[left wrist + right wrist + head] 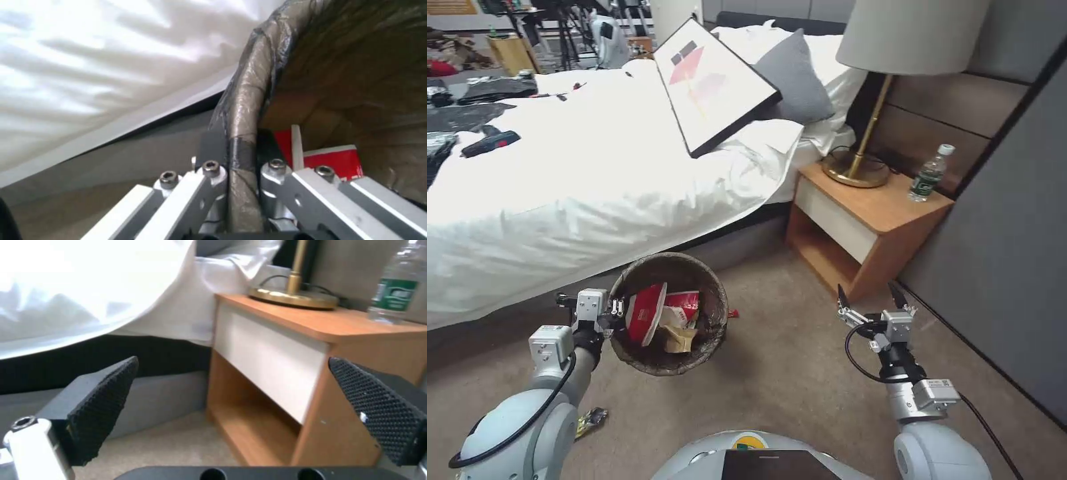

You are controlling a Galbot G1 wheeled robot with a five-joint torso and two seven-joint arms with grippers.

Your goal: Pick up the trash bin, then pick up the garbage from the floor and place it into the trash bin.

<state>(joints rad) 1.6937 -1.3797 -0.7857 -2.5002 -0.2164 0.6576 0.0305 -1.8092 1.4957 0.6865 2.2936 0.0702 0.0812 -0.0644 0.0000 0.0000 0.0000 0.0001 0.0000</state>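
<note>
The trash bin (716,298), round with a dark bag folded over its rim, hangs above the carpet beside the bed. My left gripper (616,308) is shut on its near-left rim; in the left wrist view the fingers (212,146) pinch the bagged rim (249,93). Inside lie red-and-white packets (647,312) and a brown paper bag (679,339). A foil wrapper (591,421) lies on the floor by my left arm, and a small red scrap (732,313) sits just right of the bin. My right gripper (868,293) is open and holds nothing, facing the nightstand.
The bed (594,173) with its overhanging white sheet is right behind the bin. A wooden nightstand (867,227) carries a brass lamp (857,170) and a clear bottle with a green label (928,175). A grey wall panel (1000,267) runs along the right. Open carpet (787,373) lies between my arms.
</note>
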